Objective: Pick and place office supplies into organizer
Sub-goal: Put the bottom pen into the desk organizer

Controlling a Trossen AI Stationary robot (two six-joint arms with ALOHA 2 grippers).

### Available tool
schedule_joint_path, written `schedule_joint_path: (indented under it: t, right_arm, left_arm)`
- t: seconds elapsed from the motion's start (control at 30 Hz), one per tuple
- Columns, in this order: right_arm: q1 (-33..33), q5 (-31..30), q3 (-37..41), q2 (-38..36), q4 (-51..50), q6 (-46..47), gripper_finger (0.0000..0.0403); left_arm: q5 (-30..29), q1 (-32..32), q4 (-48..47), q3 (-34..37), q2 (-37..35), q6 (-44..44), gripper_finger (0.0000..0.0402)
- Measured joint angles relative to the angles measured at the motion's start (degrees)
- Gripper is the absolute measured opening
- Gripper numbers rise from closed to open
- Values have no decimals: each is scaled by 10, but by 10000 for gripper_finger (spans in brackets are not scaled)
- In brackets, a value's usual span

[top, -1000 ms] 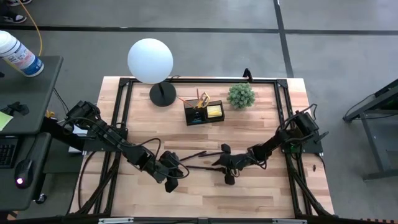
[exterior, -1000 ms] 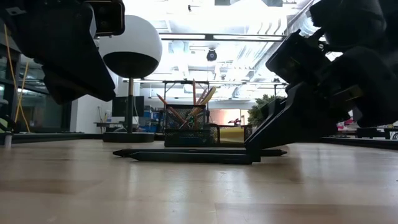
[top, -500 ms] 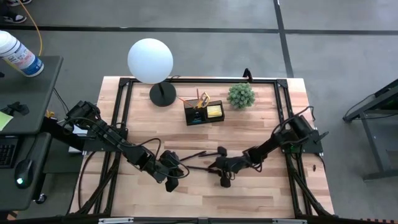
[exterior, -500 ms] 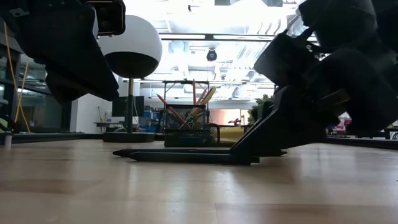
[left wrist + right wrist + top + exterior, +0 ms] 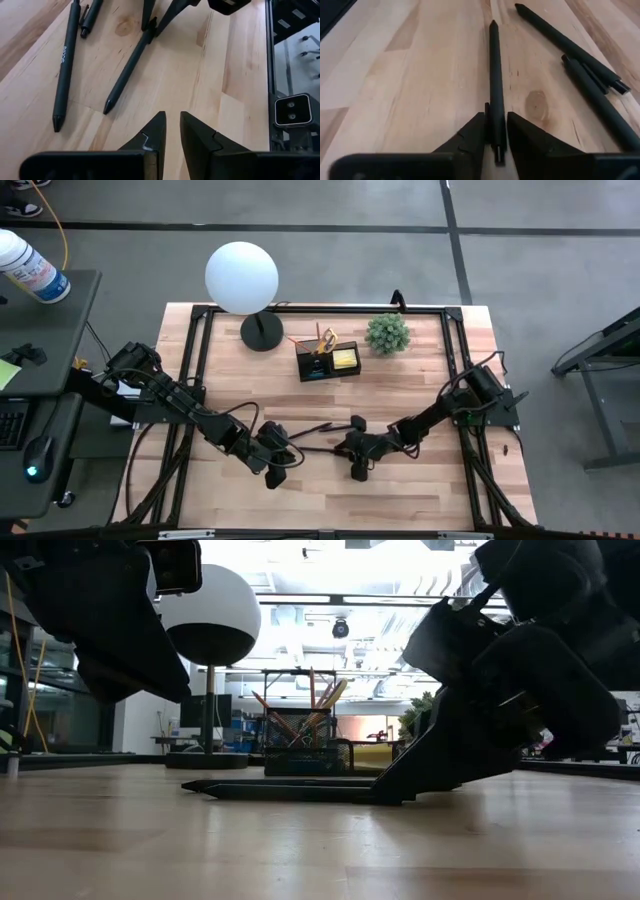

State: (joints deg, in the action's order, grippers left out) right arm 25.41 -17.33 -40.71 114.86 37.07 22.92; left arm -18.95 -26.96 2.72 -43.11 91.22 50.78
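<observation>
Three dark pens lie flat on the wooden table between my arms. My right gripper [image 5: 495,131] has the pen nearest the table's near edge between its fingers. The other two pens [image 5: 565,47] [image 5: 600,95] lie beside it. In the high view this gripper [image 5: 347,446] is at the table's middle, with the pen [image 5: 318,442] running left from it. My left gripper [image 5: 171,120] hovers left of the pens, fingers a narrow gap apart with nothing between them. The black organizer [image 5: 328,360] stands at the far middle with scissors, pencils and a yellow pad in it. My right gripper has the pen's clip end [image 5: 496,142] between its two fingers, one on each long side. The fingers come slanting down from the table's right and lie along the pen. The pen [image 5: 290,792] lies flat on the table.
A white globe lamp [image 5: 242,277] stands at the far left and a small green plant [image 5: 387,333] to the right of the organizer. A black frame [image 5: 200,360] runs around the table's edges. Bare wood lies along the near edge.
My right gripper has gone a little toward the table's left and sunk lower, tipping flatter over the pen's end. The pens lie where they were.
</observation>
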Motion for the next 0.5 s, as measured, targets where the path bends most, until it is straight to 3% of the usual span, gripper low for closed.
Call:
schedule_joint_path:
  t: [0.17, 0.5]
  right_arm:
    - [4, 10, -1, 1, -21, -22, 25]
    - [0, 33, 1, -20, -33, -49, 25]
  left_arm:
    - [-1, 0, 0, 0, 0, 0, 46]
    - [1, 0, 1, 0, 0, 7, 46]
